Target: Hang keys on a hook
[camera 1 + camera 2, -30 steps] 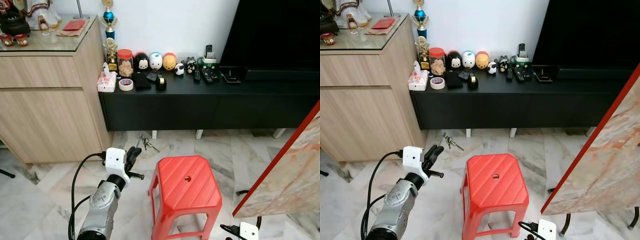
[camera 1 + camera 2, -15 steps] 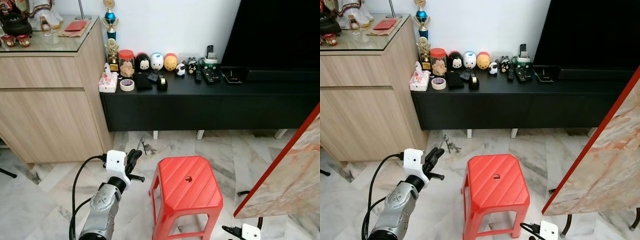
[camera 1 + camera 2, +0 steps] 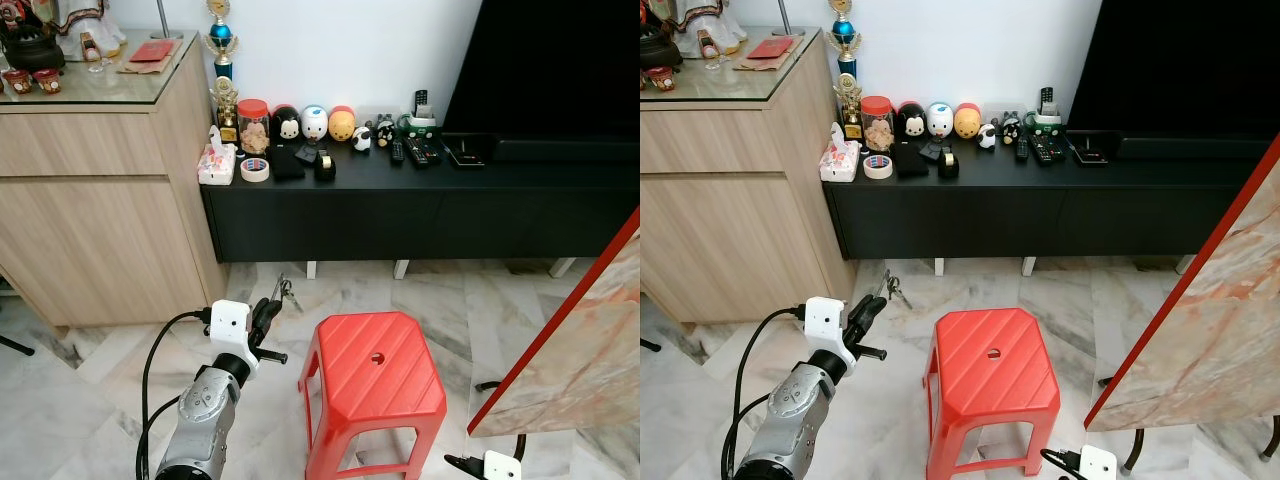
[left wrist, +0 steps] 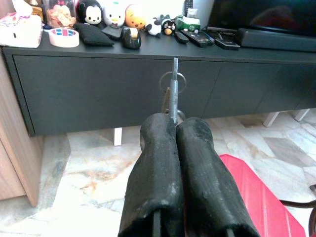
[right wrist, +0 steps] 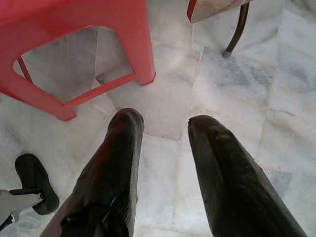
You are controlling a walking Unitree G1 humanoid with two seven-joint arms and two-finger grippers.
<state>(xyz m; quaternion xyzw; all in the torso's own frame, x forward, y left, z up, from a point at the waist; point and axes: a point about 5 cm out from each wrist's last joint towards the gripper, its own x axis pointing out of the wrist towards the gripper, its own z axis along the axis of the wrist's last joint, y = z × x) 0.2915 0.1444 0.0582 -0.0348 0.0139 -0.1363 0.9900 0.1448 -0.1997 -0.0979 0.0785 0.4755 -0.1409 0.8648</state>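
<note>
My left gripper (image 4: 175, 129) is clamped on the silver metal keys (image 4: 174, 89), my right gripper (image 5: 165, 126) hangs spread apart, and hanging remains undone.

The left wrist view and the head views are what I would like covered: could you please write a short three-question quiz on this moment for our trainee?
1. True or false: the left gripper is shut on the keys.
2. Multiple choice: which piece of furniture stands on the floor beside the raised left gripper? A) a green chair B) the red stool C) a white bin
3. Fill in: the right gripper hangs low over the marble floor with its fingers ____.

Key: 1. true: the pads pinch a key, with the ring beyond the fingertips. 2. B. 3. open, with nothing between them.
</note>
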